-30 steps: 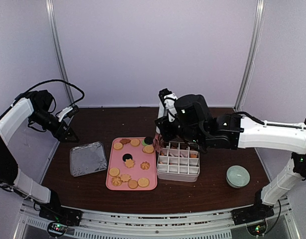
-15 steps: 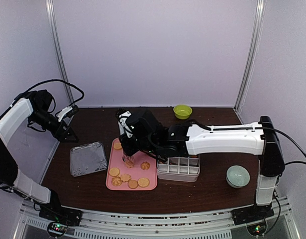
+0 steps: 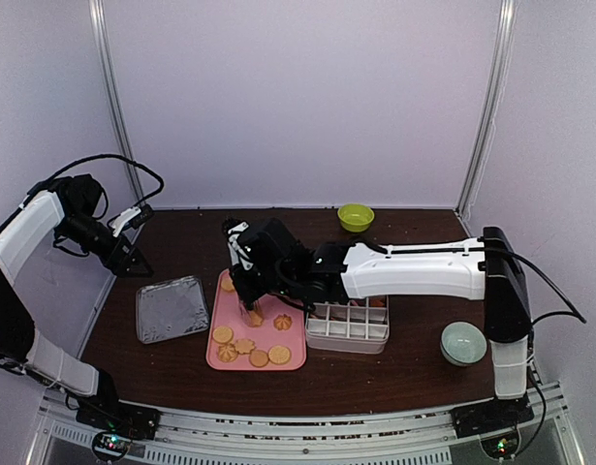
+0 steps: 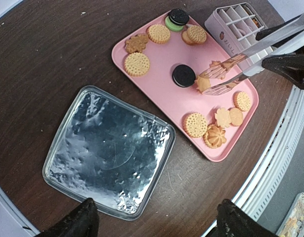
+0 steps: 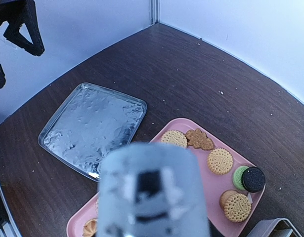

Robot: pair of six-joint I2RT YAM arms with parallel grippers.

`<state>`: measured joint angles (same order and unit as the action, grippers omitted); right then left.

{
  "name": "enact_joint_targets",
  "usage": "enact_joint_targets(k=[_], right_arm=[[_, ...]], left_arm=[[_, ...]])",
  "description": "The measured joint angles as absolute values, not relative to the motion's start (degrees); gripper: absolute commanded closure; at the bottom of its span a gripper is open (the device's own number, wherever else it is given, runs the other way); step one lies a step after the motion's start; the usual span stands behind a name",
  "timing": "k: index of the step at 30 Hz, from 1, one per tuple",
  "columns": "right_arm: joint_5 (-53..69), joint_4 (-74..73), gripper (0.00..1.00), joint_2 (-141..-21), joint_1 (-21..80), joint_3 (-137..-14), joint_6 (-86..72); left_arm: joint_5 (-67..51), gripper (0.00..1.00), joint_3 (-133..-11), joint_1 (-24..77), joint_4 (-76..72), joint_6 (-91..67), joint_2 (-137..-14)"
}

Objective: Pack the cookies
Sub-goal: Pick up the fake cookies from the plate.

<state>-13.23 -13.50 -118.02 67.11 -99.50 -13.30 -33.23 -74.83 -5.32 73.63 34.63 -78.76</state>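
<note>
On a pink tray (image 4: 159,86) near the middle of the dark surface (image 3: 414,373), the cookies (image 4: 195,124) are spread loose. Tan rounds and flower shapes are grouped at the two ends, a black cookie (image 4: 184,75) is placed near the centre, and a green one topped by another black one is seen at the far edge. Metal tongs (image 4: 263,42) are reached over the tray from the right, and their tips are set at a tan cookie (image 4: 203,84) just beside the black cookie; whether it is lifted off the tray cannot be told. The tongs are gripped by the right fingers (image 4: 290,66), which are closed partway on the handles; in the right wrist view these are hidden behind a blurred grey shape. The left fingers (image 4: 85,219) are held wide apart with nothing between them, above the surface at its left side, and a foil tray (image 4: 109,153) is seen below them, just left of the pink one. A white gridded box (image 3: 348,331) is set just beside the pink tray's right edge, and a few cookies are seen in its compartments. A green bowl (image 3: 356,216) is placed at the back of the surface and a pale bowl (image 3: 463,343) to the right of the box.
</note>
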Motion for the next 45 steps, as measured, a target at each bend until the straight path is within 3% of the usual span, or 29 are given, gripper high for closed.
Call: enact_joint_targets(k=[33,45], right_arm=[[-12.2,-13.5,0.60,-118.9,67.2,-99.4,-13.5],[-13.7,-13.5,0.81,-119.3,67.2,-98.6,-13.7]], left_arm=[[-33.2,0.15,-74.8,-5.3,73.6,34.6,-78.8],[-33.2,0.15,-74.8,-5.3,73.6,34.7,-78.8]])
